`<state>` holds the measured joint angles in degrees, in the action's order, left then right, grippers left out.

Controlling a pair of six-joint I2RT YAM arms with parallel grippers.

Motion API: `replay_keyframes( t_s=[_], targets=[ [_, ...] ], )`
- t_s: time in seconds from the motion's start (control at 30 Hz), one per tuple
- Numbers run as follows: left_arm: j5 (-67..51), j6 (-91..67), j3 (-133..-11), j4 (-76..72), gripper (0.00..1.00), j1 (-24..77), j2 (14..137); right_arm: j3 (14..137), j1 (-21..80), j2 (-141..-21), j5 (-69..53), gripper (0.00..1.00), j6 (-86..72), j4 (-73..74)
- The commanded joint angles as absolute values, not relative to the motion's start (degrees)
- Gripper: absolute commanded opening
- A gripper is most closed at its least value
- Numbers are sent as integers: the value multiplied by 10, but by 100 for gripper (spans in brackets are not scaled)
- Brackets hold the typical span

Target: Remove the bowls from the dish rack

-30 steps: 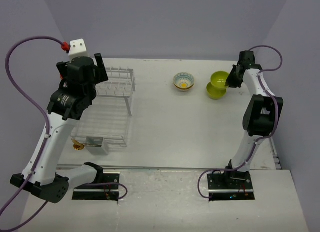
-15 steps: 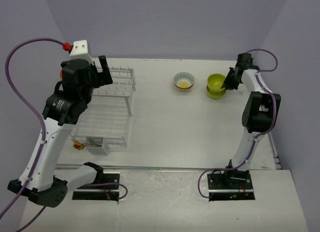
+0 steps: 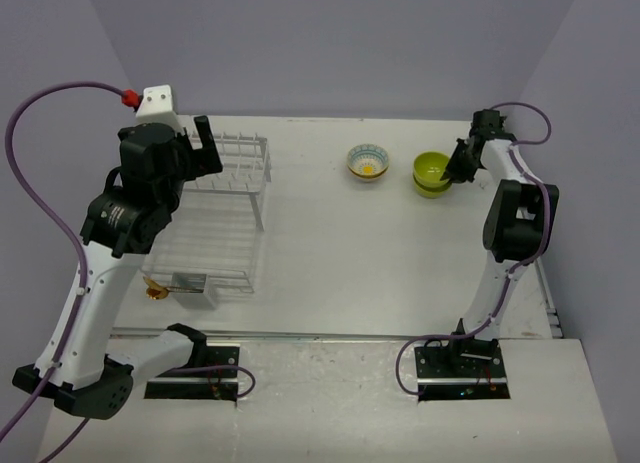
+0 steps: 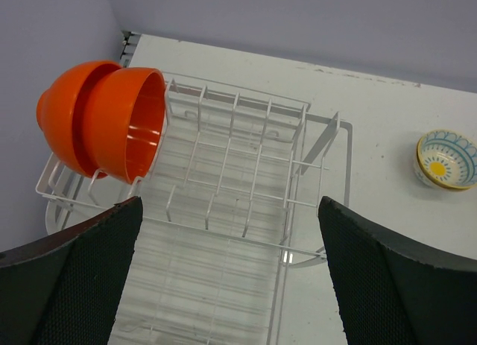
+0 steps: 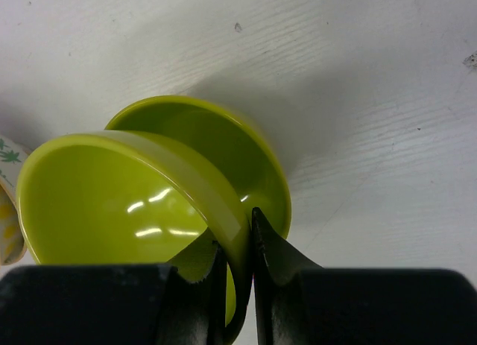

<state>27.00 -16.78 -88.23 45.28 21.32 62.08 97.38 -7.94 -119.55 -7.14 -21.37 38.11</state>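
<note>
The wire dish rack (image 3: 228, 226) sits at the table's left. In the left wrist view two orange bowls (image 4: 100, 124) stand on edge, nested, at the far left corner of the dish rack (image 4: 246, 188). My left gripper (image 4: 231, 285) hovers above the rack, open and holding nothing. In the top view my left gripper (image 3: 200, 148) hides the orange bowls. At the far right my right gripper (image 5: 238, 274) is shut on the rim of a lime-green bowl (image 5: 112, 203), tilted into a second lime-green bowl (image 5: 223, 140) on the table. The cream patterned bowl (image 3: 368, 163) stands just left of them.
A small cutlery holder (image 3: 190, 283) is at the rack's near left corner, with something orange (image 3: 155, 291) beside it. The green bowl stack (image 3: 432, 173) lies close to the table's far right edge. Purple walls close in behind and at both sides.
My right gripper has lowered the tilted green bowl into the other green bowl. My left gripper has drifted slightly right and to the front over the rack, still open.
</note>
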Motion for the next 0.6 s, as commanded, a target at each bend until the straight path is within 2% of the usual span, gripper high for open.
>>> replay_keyframes(
  t_s=[0.0,0.13,0.2,0.3,0.37,0.57],
  targets=[
    [294,-161,-875,462,100,209,627,984,-86,-1193,-91,12,-210,365],
    [301,-159,-874,462,100,209,624,985,-86,-1191,-95,21,-209,365],
    [301,-159,-876,461,100,209,621,984,-86,-1186,-106,32,-206,363],
    [299,-155,-872,454,100,209,619,980,-85,-1179,-112,41,-204,359],
    [303,-153,-867,450,100,209,623,978,-86,-1173,-114,45,-201,356],
    [317,-154,-855,446,100,209,630,963,-86,-1136,-82,47,-201,356]
  ],
)
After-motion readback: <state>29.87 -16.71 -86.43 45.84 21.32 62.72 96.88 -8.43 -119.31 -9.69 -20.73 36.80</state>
